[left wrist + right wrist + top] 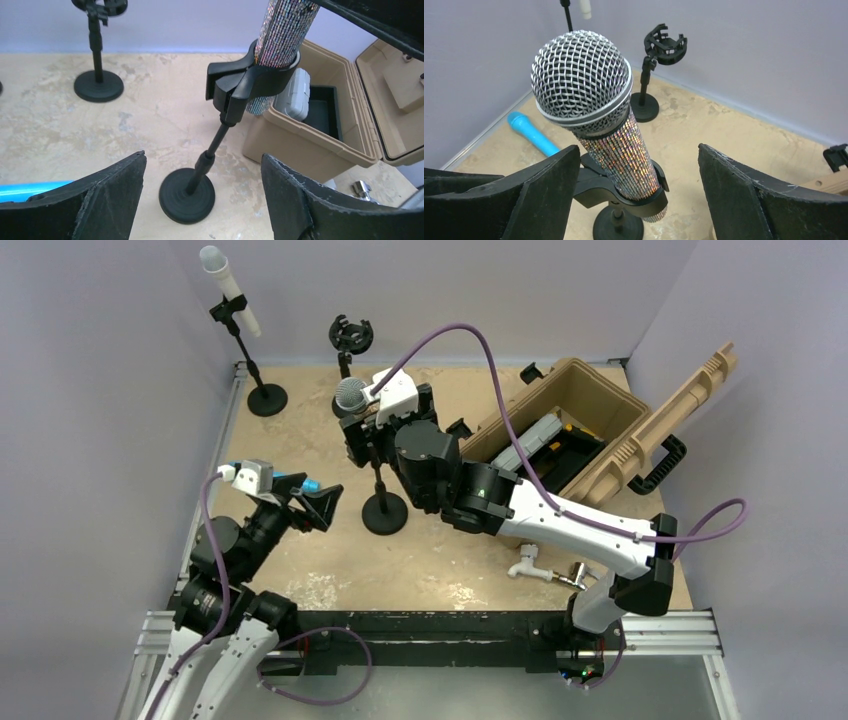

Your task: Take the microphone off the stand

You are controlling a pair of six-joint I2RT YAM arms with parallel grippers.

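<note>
A sparkly microphone (589, 95) is held in the clip of a black stand (385, 512), a bit left of the middle in the top view. Its round silver head is pointed up and tipped toward the upper left of that view. The right gripper (638, 155) is placed around the microphone. Its two black fingers (549, 185) are spread wide, one on each side, and the microphone is not touched by them. The left gripper (203, 157) is seen left of the middle in the top view, high over the sandy table (300, 420). Its fingers are spread wide too, and nothing is held between them. The stand is seen between them, a little way off. A blue microphone (531, 132) is laid flat on the table by the left gripper. A tan case (600, 430) is left open on the right side. In the upper left corner, a white microphone (228, 285) is held on another stand. One more stand (350, 337) with a round clip is set at the top middle.
</note>
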